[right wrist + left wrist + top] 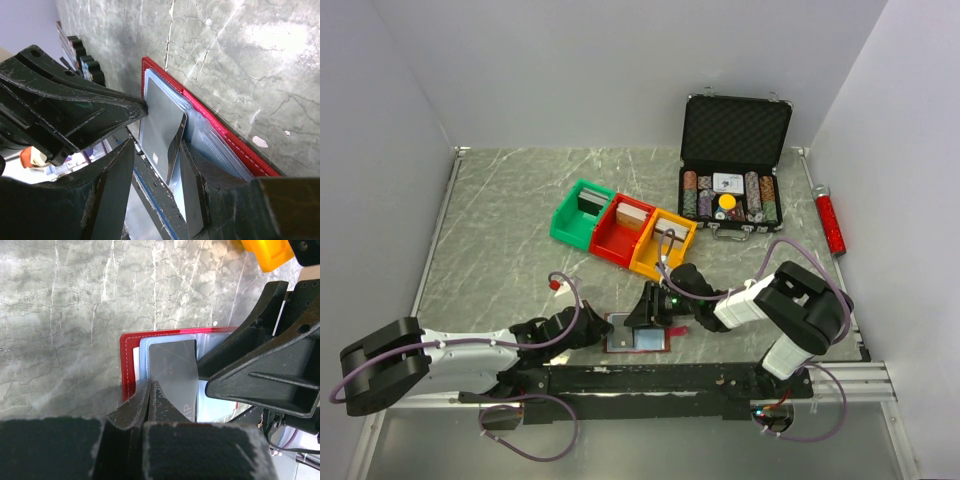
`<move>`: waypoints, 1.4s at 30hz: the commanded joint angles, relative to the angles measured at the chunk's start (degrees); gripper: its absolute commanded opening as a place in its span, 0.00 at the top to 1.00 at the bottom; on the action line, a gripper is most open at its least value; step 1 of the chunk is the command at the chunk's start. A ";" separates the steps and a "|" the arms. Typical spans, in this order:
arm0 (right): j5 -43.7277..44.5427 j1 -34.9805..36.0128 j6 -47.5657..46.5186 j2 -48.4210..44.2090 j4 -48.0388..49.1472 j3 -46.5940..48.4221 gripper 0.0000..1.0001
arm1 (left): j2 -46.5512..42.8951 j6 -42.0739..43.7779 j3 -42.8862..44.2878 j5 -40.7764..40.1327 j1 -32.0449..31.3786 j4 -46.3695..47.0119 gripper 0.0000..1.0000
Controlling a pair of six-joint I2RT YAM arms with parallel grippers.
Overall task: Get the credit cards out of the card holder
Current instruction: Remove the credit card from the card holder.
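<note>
The card holder (616, 347) lies open and flat near the front edge, its red border (128, 365) (220, 127) framing clear pockets. One grey-blue credit card (172, 370) (160, 120) sticks out of a pocket, its loose end curled up. My left gripper (601, 328) (150, 386) comes in from the left and is shut, its tips pinched on that card's left edge. From the right, my right gripper (653, 312) (156, 145) reaches over the holder with its fingers apart. The curled end of the card stands between them, and I see neither pad pressing on it.
Green (582, 212), red (623, 230) and yellow (663, 243) bins with card decks sit in a row behind the holder. An open black chip case (735, 130) stands at the back right. A red-handled tool (830, 222) lies along the right edge. A small red piece (555, 284) left of centre is part of my left gripper's wrist.
</note>
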 commanded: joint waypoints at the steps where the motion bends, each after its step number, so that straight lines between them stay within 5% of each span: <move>1: 0.44 2.00 2.28 0.15 8.28 -0.94 0.51 | 2.00 -1.40 -2.29 2.55 -1.71 -6.83 0.99; 23: 0.00 4.54 3.07 1.20 12.94 0.38 0.60 | 4.11 -1.93 -2.30 2.55 -2.94 -5.16 0.99; 42: 0.97 4.54 1.40 -2.40 10.05 -1.65 0.82 | 1.21 -2.72 -3.35 1.76 -2.94 -6.13 0.99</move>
